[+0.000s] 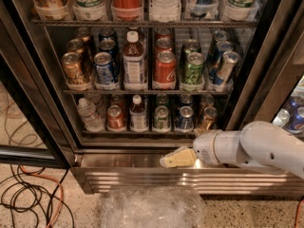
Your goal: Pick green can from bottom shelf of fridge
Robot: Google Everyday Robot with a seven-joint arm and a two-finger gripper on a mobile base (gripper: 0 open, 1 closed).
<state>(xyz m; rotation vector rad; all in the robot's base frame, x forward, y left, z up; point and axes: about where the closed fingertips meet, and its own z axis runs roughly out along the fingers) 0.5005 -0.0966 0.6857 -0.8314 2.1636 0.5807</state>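
The fridge (266, 56) stands open, and its dark wire bottom shelf (142, 133) runs the full width. The green can (161, 118) stands upright on that shelf, about mid-row, between a small bottle (138, 113) and a blue can (185, 118). My gripper (170, 160) is cream-coloured, on a white arm (256, 148) that comes in from the right. It is below the shelf in front of the shiny steel base strip (118, 159), a little below and right of the green can. It holds nothing.
Also on the bottom shelf are a clear bottle (88, 114), a red can (115, 117) and a gold can (208, 118). A brighter green can (194, 70) stands on the rack above. Crumpled clear plastic (152, 207) and cables (28, 198) lie on the floor.
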